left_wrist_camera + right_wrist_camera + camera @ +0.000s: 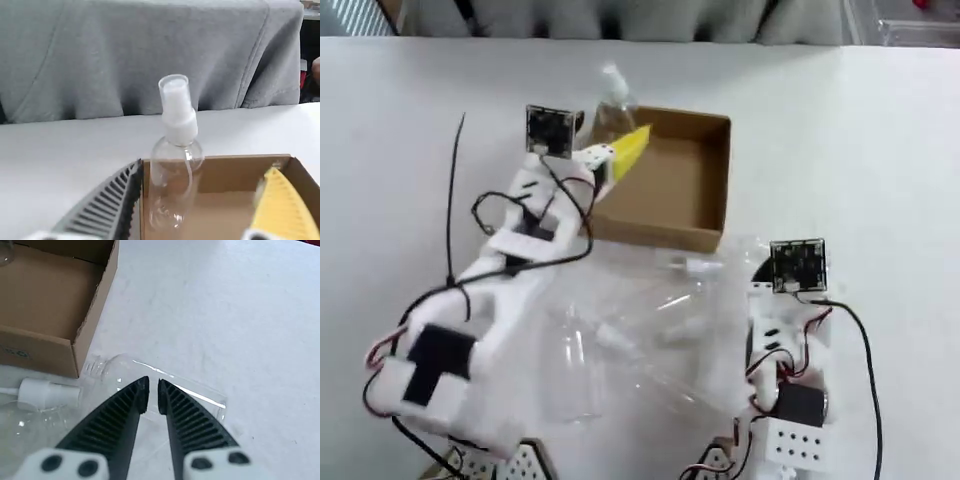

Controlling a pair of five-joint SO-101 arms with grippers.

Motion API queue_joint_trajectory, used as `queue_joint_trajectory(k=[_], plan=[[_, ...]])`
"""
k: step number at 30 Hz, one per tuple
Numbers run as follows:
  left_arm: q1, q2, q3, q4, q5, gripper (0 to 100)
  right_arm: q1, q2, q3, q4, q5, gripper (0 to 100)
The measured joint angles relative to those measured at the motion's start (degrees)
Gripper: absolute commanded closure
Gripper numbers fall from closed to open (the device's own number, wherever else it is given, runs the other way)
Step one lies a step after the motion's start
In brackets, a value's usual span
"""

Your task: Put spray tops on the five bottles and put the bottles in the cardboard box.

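Note:
A clear bottle [175, 175] with a white spray top [176, 107] stands upright in the far left corner of the cardboard box [230, 172]. My left gripper [205, 170] is open around it, black finger on one side and yellow finger on the other, neither touching it. From above, the bottle [612, 105] rises at the box [660, 235] corner, by the left gripper [617, 142]. My right gripper [152, 390] is shut, its tips over a clear capless bottle. A capless bottle [102, 365] and a loose spray top [50, 392] lie beside the box [97, 325].
Several clear bottles and spray tops lie between the two arms in front of the box. The right gripper [758, 272] sits at their right edge. Grey cloth hangs behind the table.

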Motion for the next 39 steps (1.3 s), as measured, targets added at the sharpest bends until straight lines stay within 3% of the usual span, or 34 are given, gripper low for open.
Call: queue_joint_trajectory(k=[12,25,31,35,39], plan=[[-2.3,-35.5,16.9,30.3,0.0,65,0.0,0.0,0.0,0.0,0.0,98.2],[-2.4,-76.2,17.8,86.9,0.0,65,0.0,0.0,0.0,0.0,0.0,98.2],[-2.4,-76.7,11.4,105.9,1.1,65,0.0,0.0,0.0,0.0,0.0,98.2],[-2.5,-67.6,4.5,117.0,5.3,65,0.0,0.0,0.0,0.0,0.0,98.2],[0.6,-55.7,1.6,123.0,11.2,65,0.0,0.0,0.0,0.0,0.0,98.2]])
